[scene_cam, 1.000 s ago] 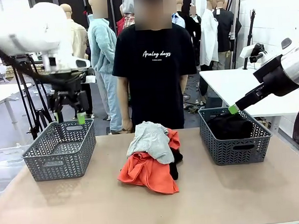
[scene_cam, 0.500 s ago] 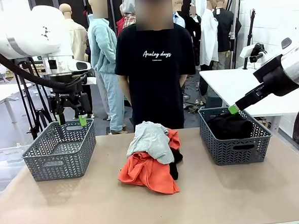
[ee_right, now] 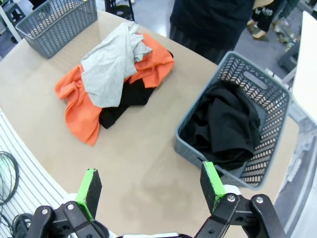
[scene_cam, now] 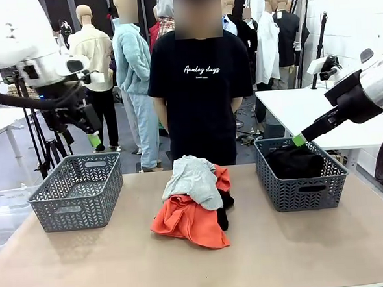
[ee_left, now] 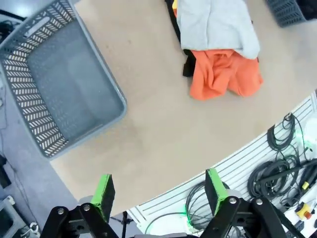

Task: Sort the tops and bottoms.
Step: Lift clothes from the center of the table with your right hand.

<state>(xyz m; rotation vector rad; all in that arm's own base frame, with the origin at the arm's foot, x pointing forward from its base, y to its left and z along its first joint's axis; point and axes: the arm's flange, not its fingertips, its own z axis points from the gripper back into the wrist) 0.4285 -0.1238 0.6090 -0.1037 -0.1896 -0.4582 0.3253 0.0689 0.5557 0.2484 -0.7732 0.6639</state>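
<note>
I see my left gripper wide open and empty, high left of the pile, near the left basket. In the pile a grey top covers an orange top and a black bottom. Right of the pile, the right basket holds another bottom, with my right gripper spread and empty just above it.

Bright, even overhead light; soft shadows; wrist views perhaps edge-warped.

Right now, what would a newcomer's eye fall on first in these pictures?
The bright orange-red top in a heap at the middle of the table, with the light grey top lying over it. Next, the black garment lying in the right basket.
</note>
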